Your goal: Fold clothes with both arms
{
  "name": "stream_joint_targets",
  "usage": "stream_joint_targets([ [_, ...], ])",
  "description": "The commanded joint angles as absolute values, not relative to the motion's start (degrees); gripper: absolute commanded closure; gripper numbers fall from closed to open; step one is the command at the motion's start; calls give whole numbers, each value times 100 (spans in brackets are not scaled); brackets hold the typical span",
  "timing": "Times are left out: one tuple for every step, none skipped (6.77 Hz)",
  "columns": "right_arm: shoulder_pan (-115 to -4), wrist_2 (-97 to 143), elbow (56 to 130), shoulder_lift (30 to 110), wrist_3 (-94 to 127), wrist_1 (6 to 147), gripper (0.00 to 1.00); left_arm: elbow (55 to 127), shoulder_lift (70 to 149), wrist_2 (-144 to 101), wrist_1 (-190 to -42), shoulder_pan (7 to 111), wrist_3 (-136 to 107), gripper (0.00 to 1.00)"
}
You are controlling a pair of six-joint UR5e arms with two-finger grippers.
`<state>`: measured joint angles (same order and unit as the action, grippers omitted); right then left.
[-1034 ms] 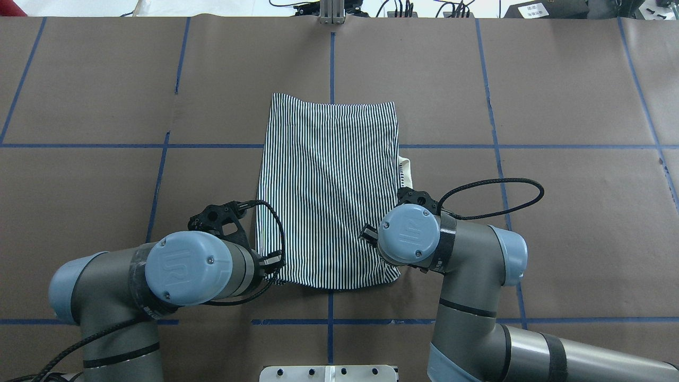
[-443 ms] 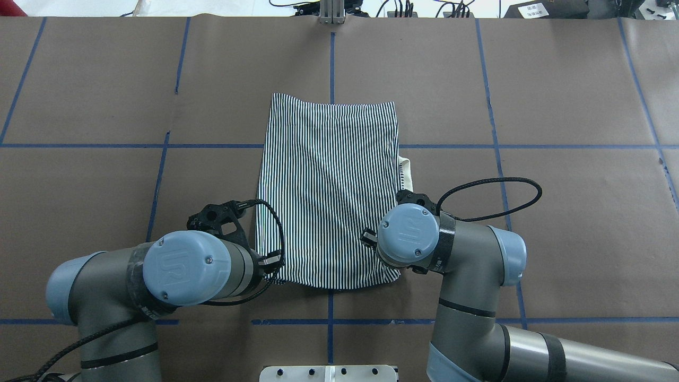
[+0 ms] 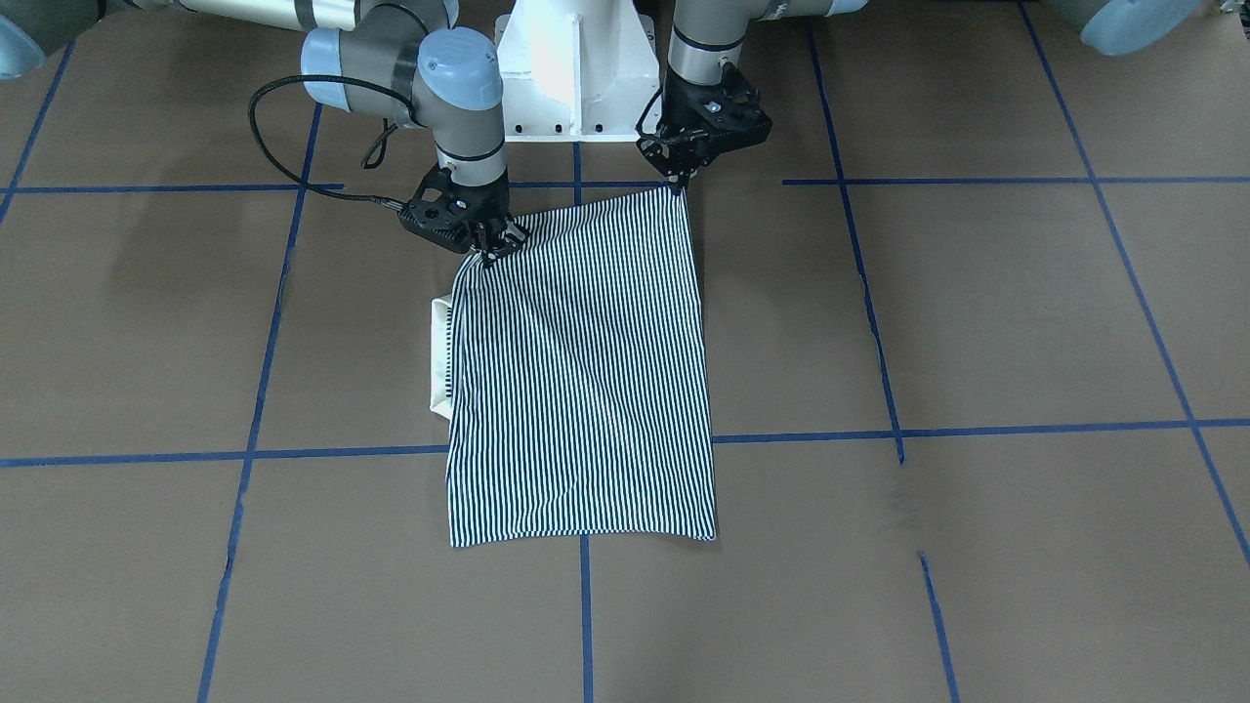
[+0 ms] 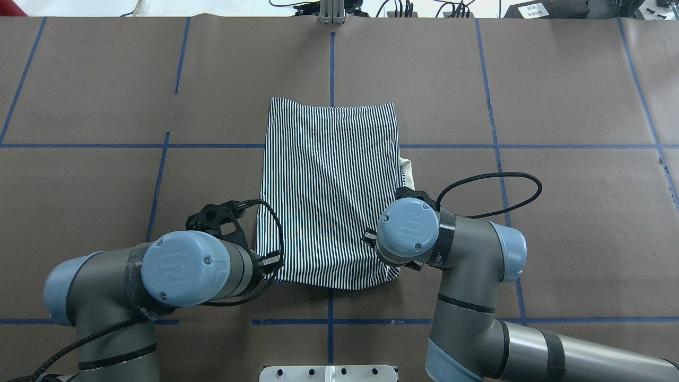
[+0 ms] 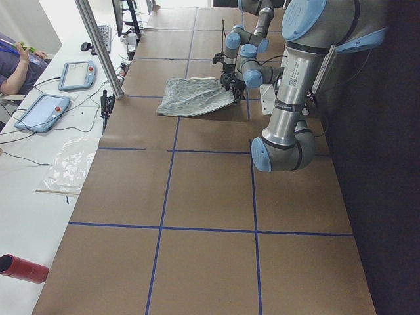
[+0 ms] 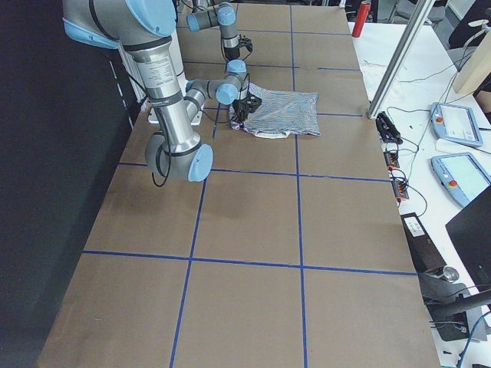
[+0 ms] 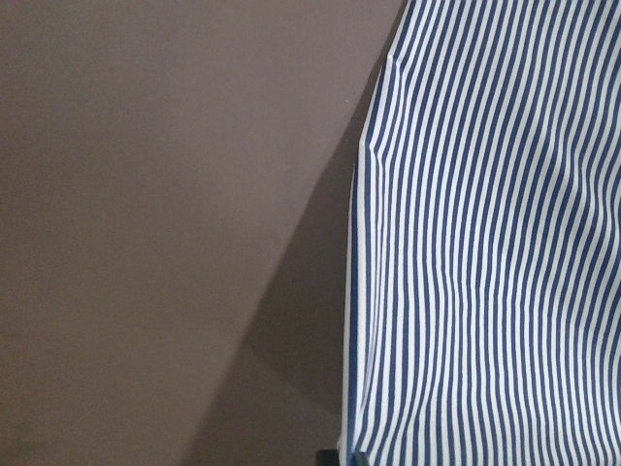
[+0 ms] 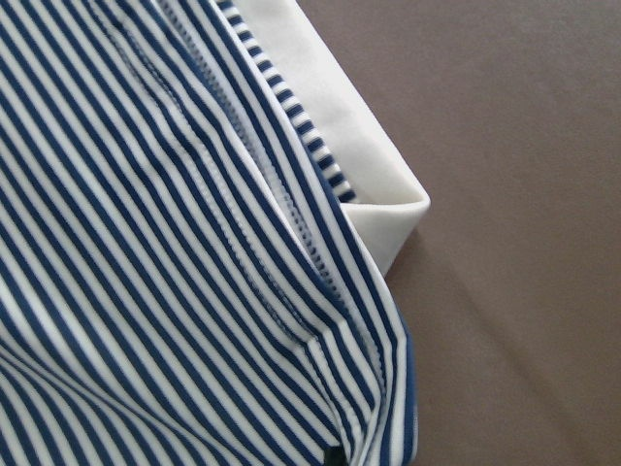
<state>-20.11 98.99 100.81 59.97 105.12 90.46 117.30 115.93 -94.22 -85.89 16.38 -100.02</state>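
Here the left gripper (image 3: pixel 677 182) and right gripper (image 3: pixel 489 250) each clamp a robot-side corner of the shirt (image 3: pixel 576 371), the left one held up off the table (image 3: pixel 977 293) (collar (image 3: pixel 438 351) peeking out sideways), likely to carry that edge forward evenly into a fold.

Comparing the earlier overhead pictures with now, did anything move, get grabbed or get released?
Little moved, but the right gripper grabbed the shirt. The left arm stayed almost still, and the far hem of the polo shirt crept a touch toward the robot. There is no sign of a release: the left gripper and right gripper pinch the shirt's near corners. The cream collar pokes out on the same side as before.
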Motion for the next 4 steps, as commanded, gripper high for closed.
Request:
stream_joint_targets([
  [-2126,10097,10133,5985,10512,9027,100,11733,11601,-9422,-8587,1626,-10002,100],
  [-2153,10168,10273,5977,10512,9035,100,11777,11602,-9422,-8587,1626,-10002,100],
  [-2162,10178,10501,6029,10520,9044,100,11803,11610,-9422,-8587,1626,-10002,100],
  [-2180,10178,10720,6073,10555,9044,100,11839,11610,-9500,-8578,1609,-10011,100],
])
